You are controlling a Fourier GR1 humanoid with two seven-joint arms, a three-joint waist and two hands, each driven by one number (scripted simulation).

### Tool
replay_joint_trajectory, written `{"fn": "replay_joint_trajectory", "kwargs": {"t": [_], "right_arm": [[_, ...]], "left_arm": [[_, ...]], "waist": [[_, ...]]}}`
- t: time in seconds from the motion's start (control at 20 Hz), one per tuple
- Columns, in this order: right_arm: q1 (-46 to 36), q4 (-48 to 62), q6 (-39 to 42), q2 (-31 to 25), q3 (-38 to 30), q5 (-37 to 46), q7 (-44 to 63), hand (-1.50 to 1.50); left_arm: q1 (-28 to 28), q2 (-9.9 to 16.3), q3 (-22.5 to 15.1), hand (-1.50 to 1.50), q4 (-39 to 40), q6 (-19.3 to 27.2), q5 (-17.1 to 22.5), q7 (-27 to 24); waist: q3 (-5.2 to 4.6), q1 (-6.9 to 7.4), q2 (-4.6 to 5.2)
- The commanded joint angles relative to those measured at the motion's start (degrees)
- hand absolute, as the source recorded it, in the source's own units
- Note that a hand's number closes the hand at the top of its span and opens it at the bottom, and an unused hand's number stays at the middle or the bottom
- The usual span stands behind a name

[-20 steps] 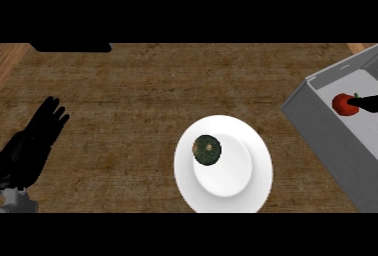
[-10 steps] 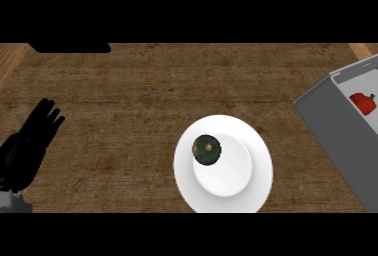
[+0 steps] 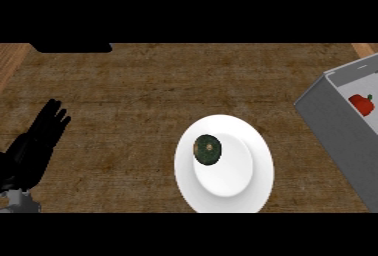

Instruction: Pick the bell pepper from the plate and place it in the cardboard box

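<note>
We see one hand, the left hand [image 3: 38, 145], at the left edge of the head view. Its fingers [image 3: 53, 114] are straight and point up and away from the forearm; it is released and holds nothing. It lies over the brown counter [image 3: 155, 80], resting, and touches none of the objects.

To the right of this hand, well apart from it, stands a white plate [image 3: 244, 192]. On the left part of the plate lies a dark green round thing [image 3: 208, 149] with a small pale spot at its centre. We cannot tell what it is.

Farther right, at the right edge of the view, stands a grey box [image 3: 332, 125], only partly in view. Its inside is pale. Inside it lies a red bell pepper [image 3: 361, 103], the task's thing; it is close to the view's edge. The pepper is thus in the box, not on the plate, and far from the left hand.

At the upper left, beyond the fingertips, a flat black object [image 3: 72, 47] sits at the far edge of the counter.

We find no brand, label or writing that can be read on any object.

The right hand does not show.
</note>
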Motion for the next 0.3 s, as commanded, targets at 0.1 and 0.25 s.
{"fn": "replay_joint_trajectory", "kwargs": {"t": [0.1, 0.25], "right_arm": [[4.1, 7.6, 2.6, -5.5, -0.8, -4.9, -7.4, -1.5], [4.9, 6.9, 0.8, -6.3, 1.3, -5.2, -5.8, -1.5]], "left_arm": [[-0.2, 1.0, 1.2, 0.0, -1.2, -0.8, 1.6, 1.7], [0.1, 0.3, 0.6, 0.0, 1.6, -1.3, -0.1, -2.3]], "waist": [[0.04, 0.39, 0.07], [0.02, 0.37, 0.07]]}}
